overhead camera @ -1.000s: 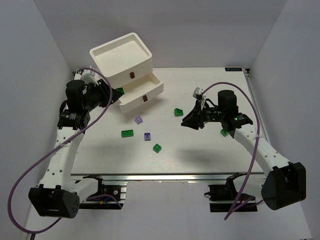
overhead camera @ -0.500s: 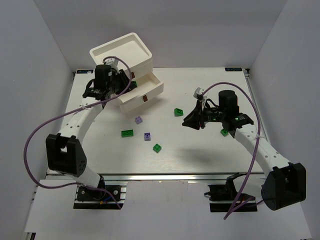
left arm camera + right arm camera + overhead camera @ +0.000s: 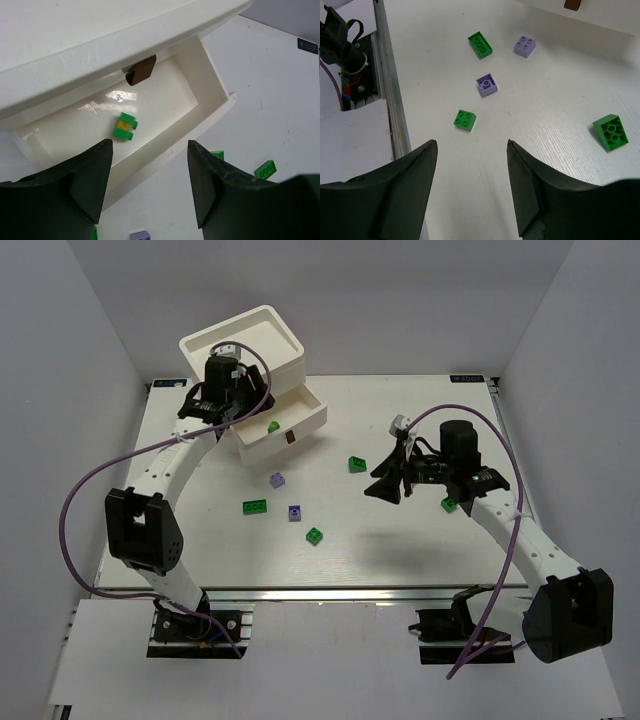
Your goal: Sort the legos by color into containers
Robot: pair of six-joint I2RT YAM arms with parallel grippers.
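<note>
Left claw (image 3: 147, 175): spread, empty, hovering over the open drawer (image 3: 212, 87).
Right claw (image 3: 470, 165): spread, empty, above the loose bricks (image 3: 464, 120).
Done: one green brick (image 3: 124, 127) lies in that drawer.
Left: six on the table (image 3: 420, 560), four green and two purple.
Room: they lie well apart, none at an edge.
</note>
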